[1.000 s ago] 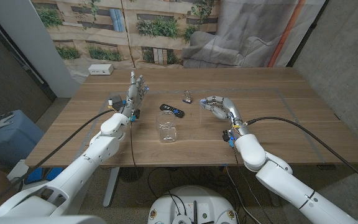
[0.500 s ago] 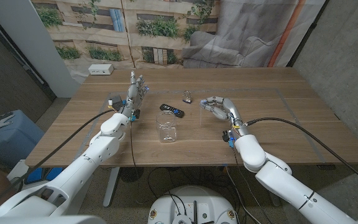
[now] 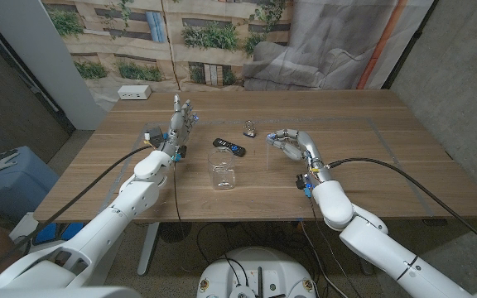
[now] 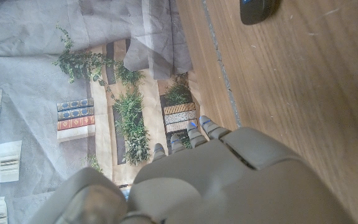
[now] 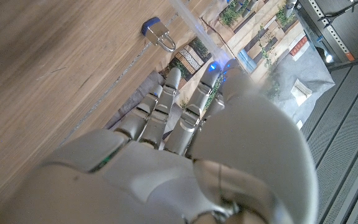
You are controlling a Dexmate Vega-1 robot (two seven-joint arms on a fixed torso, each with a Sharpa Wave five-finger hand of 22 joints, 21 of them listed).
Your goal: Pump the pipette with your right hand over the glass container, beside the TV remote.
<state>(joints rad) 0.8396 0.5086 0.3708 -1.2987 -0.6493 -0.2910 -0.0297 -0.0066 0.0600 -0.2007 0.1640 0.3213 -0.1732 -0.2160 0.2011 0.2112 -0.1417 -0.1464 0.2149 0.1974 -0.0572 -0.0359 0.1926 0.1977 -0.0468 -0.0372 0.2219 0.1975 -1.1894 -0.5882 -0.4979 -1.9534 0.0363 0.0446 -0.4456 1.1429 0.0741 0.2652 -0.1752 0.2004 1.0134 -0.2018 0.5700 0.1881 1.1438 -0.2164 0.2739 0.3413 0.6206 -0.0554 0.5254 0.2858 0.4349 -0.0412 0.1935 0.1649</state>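
Observation:
A clear glass jar (image 3: 223, 170) stands upright at the table's middle. Just behind it lies the black TV remote (image 3: 228, 146), whose end also shows in the left wrist view (image 4: 258, 9). My right hand (image 3: 290, 142) hovers right of the jar with its fingers curled, pinching a thin clear pipette (image 3: 270, 155) that hangs down beside the jar, not over it. From the right wrist, the pipette (image 5: 190, 17) runs past the fingertips (image 5: 173, 78). My left hand (image 3: 181, 124) stands left of the remote, fingers spread upward, holding nothing.
A small padlock (image 3: 249, 128) lies behind the remote, also seen as the padlock (image 5: 159, 36) from the right wrist. A white box (image 3: 135, 93) sits at the far left corner of the wooden table (image 3: 371, 165). Cables trail from both arms.

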